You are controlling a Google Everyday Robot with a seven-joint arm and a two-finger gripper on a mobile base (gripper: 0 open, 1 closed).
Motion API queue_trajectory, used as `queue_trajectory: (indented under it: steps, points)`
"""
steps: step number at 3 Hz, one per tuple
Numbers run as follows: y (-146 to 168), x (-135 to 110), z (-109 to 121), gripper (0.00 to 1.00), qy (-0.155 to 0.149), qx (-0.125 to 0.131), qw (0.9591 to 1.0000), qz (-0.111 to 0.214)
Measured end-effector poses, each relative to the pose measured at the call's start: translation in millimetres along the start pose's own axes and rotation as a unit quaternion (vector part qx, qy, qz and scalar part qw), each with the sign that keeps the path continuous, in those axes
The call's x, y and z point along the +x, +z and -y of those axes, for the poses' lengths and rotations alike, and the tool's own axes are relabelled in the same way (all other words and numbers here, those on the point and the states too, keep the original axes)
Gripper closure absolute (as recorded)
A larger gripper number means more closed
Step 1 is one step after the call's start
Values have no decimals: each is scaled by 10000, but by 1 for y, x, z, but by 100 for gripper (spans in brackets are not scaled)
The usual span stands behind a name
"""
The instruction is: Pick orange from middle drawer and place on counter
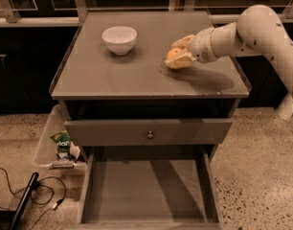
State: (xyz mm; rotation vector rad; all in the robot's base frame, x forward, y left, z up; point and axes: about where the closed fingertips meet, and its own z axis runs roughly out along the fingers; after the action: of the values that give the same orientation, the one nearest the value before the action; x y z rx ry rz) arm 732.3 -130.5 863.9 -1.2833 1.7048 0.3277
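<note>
While speckled floor (pixel 261 166) surrounds it, grey counter (pixel 132 78) under gripper (pixel 178 55), fingers (pixel 181 62) clasped on the orange (pixel 173 53).

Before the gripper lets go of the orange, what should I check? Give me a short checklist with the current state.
1. Orange held between the fingers of the gripper: ok.
2. Gripper over the right part of the counter, inside its edges: ok.
3. Orange touching the counter surface: cannot tell.
4. White bowl well apart from the orange: ok.
5. Middle drawer open with nothing left inside: ok.
</note>
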Motion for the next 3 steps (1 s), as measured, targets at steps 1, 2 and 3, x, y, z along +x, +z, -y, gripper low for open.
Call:
queue_trajectory:
  steps: [1,2,3]
  points:
    - [0,0,0,81,4,-2,10000,0]
    - [0,0,0,58,4,-2,10000,0]
    - [0,0,0,35,4,-3,10000,0]
